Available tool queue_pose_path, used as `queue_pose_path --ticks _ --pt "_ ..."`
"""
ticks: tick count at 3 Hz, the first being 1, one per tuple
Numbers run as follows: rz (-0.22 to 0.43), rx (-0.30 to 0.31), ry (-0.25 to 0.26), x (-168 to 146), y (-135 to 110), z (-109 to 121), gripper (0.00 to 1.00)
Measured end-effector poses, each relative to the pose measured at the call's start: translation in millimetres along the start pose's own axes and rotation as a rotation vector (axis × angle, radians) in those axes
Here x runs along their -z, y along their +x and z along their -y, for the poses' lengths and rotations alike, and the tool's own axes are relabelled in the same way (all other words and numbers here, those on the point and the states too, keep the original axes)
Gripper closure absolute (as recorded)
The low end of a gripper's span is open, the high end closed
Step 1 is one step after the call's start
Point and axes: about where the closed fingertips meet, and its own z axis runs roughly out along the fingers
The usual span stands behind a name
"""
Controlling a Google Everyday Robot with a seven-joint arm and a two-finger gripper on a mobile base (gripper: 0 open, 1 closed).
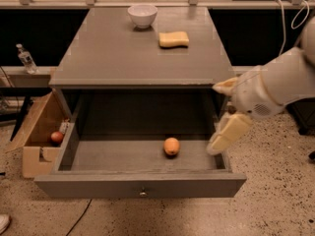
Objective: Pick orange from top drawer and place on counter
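Note:
The orange (172, 146) lies on the floor of the open top drawer (98, 185), right of its middle. The drawer is pulled fully out, with its small knob (142, 193) at the front centre. The grey counter (123, 53) is above it. My gripper (222, 111) is at the drawer's right edge, up and to the right of the orange and apart from it. It is open and empty: one cream finger (224, 86) sits by the counter's front right corner, the other (229, 132) hangs over the drawer's right wall.
A white bowl (142, 14) and a yellow sponge (173, 39) sit at the back of the counter. A brown cardboard box (34, 136) with a reddish fruit (57, 137) stands on the floor to the left. A small bottle (25, 58) stands on a ledge at the left.

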Motion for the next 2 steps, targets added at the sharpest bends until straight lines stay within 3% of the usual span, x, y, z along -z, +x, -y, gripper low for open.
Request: queue_pose_path --ticks 1,2 --pt "0.059 0.015 -0.067 -53.2 0.6 -9.8 0.0" --pt "0.059 0.015 -0.067 -53.2 0.6 -9.8 0.0"
